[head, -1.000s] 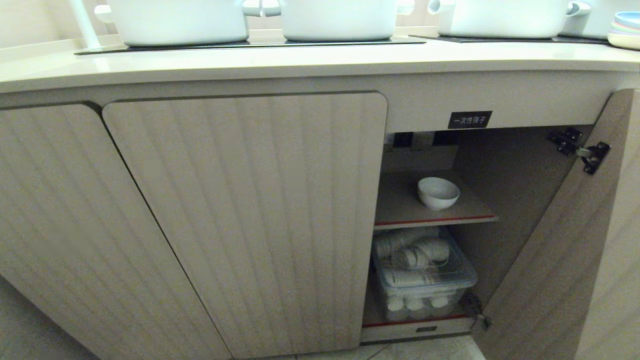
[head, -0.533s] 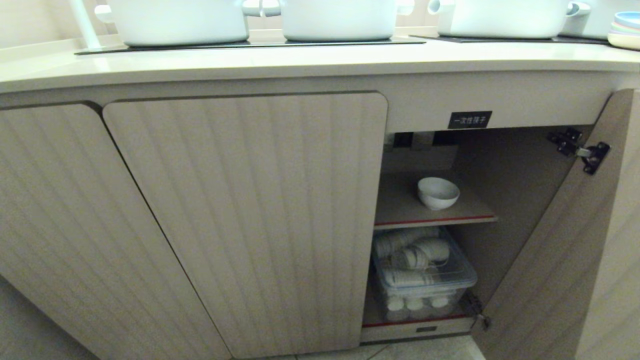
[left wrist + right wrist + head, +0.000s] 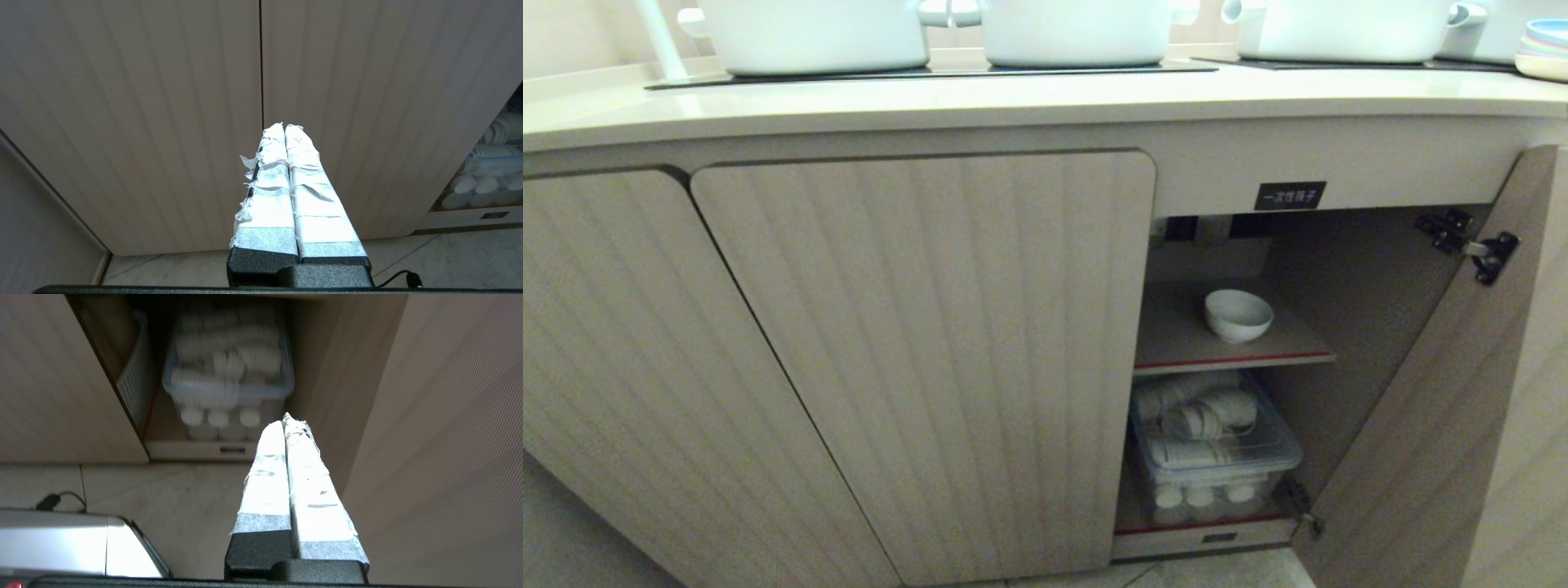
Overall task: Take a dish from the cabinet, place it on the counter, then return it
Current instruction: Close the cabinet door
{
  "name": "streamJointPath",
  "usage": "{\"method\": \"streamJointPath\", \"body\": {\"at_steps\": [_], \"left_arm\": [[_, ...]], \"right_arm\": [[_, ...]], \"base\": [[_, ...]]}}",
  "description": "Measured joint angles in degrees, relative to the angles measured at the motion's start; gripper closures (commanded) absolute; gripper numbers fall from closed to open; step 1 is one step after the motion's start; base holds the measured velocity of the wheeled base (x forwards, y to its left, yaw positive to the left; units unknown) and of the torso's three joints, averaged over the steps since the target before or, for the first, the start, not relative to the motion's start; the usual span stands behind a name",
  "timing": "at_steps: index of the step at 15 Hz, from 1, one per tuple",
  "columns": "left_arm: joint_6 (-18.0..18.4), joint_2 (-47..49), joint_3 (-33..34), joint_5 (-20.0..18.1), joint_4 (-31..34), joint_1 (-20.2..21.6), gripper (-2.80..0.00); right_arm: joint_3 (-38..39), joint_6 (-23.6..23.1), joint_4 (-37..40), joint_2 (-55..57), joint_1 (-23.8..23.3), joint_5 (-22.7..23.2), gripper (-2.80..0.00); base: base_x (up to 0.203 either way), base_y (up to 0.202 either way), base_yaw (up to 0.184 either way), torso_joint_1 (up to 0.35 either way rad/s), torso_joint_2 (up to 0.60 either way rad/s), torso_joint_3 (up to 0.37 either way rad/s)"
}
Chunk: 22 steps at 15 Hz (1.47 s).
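The dish (image 3: 1239,314), a small white bowl, sits upright on the red-edged upper shelf (image 3: 1233,358) inside the open cabinet (image 3: 1339,269), under a black label (image 3: 1290,195). The counter (image 3: 1045,98) runs across the top of the head view. Neither arm shows in the head view. My right gripper (image 3: 284,418) is shut and empty, low over the floor, pointing at the cabinet's lower compartment beside the open door (image 3: 449,437). My left gripper (image 3: 284,125) is shut and empty, facing closed fluted doors (image 3: 163,122).
A clear lidded bin (image 3: 1217,449) of white cups fills the lower shelf. The swung-out door (image 3: 1445,425) stands to the right of the opening. White pots (image 3: 1070,33) sit on black cooktop panels. Stacked plates (image 3: 1543,49) rest at the far right. Part of my base (image 3: 73,543) shows low down.
None in the head view: the bowl, door and counter stay put.
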Motion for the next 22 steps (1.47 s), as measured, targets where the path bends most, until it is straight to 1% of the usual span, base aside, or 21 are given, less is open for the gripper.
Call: {"method": "streamJointPath", "body": {"at_steps": [5,8,22], "left_arm": [[0.0,0.0,0.0,0.0,0.0,0.0,0.0],[0.0,0.0,0.0,0.0,0.0,0.0,0.0],[0.0,0.0,0.0,0.0,0.0,0.0,0.0]], "right_arm": [[0.0,-0.1,0.0,-8.0,0.7,0.0,0.0],[0.0,0.0,0.1,-10.3,0.7,0.0,0.0],[0.0,-0.1,0.1,-11.1,0.7,0.0,0.0]], "base": [[0.0,0.0,0.0,0.0,0.0,0.0],[0.0,0.0,0.0,0.0,0.0,0.0],[0.0,0.0,0.0,0.0,0.0,0.0]]}}
